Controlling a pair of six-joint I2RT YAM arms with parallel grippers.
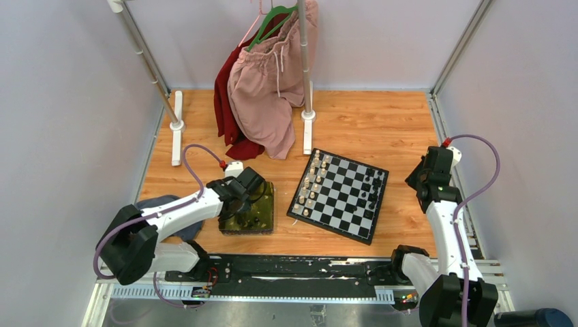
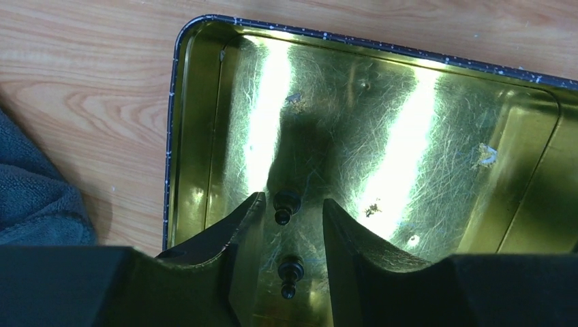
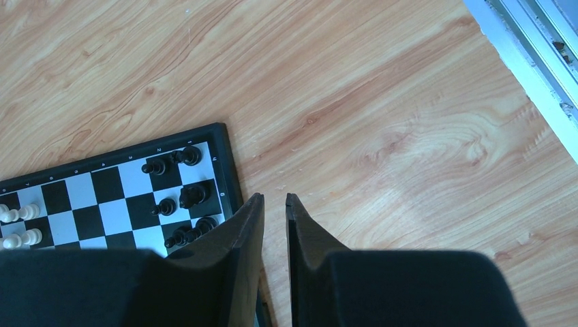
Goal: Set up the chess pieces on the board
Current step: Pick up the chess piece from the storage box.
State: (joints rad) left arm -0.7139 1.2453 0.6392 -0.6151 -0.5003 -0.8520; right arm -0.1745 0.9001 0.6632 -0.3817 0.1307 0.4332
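The board (image 1: 347, 197) lies right of centre, with black chess pieces (image 1: 373, 191) along its right side. It also shows in the right wrist view (image 3: 102, 184) with black pieces (image 3: 194, 196) near its corner. My left gripper (image 1: 247, 197) hangs open low over the yellow-green tray (image 1: 264, 219). In the left wrist view (image 2: 292, 199) one black pawn (image 2: 286, 203) lies at the fingertips and a second pawn (image 2: 291, 270) lies further back between the fingers, neither gripped. My right gripper (image 1: 417, 182) (image 3: 274, 197) is empty above the floor beside the board, its jaws nearly together.
Cream-white pieces (image 1: 312, 182) line the board's left side. A grey cloth (image 1: 153, 204) lies left of the tray (image 2: 436, 136). A clothes rack with red and pink garments (image 1: 269, 88) stands at the back. A metal rail (image 3: 531, 61) runs along the right wall.
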